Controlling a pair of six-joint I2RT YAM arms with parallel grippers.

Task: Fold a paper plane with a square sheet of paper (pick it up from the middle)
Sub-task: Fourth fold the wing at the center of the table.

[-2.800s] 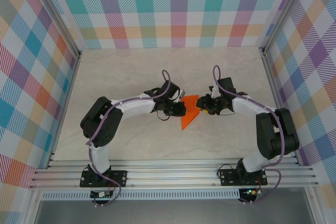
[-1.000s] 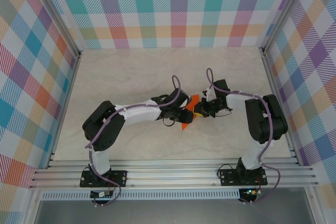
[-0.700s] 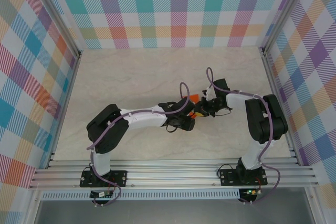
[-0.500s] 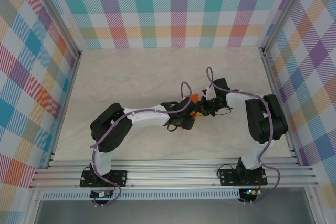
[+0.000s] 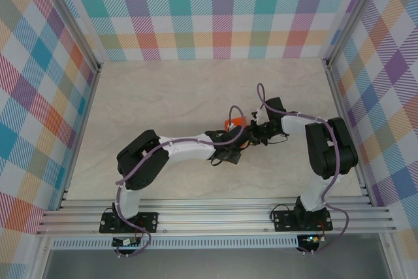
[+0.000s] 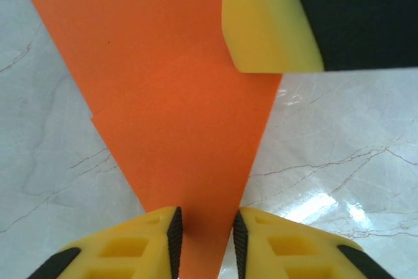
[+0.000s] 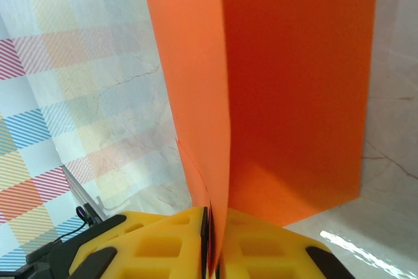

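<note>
The left claw [image 6: 206,240] stands narrow, its yellow fingers with black pads [image 6: 175,230] a slim gap apart. The pointed tip of a thin, bright orange paper sheet [image 6: 176,96] runs down into that gap, and its edges meet both pads. I cannot tell whether the pads actually pinch it. Ahead of this claw the sheet widens into a creased triangle with one fold line slanting across it. It lies over a pale marbled tabletop [image 6: 339,161] that shows on either side. Ahead and to the right, a blunt yellow-and-black finger [image 6: 268,24] of the right claw [image 7: 210,223] overlaps the sheet's far part.

The right claw is clamped tight on the sheet's folded edge. The edge rises straight ahead from between its yellow fingers, with a brighter layer on the left and a darker panel on the right. From above, a small patch of the orange shows between the two wrists, mid-table, with the pastel plaid wall [image 5: 222,11] well beyond them.
</note>
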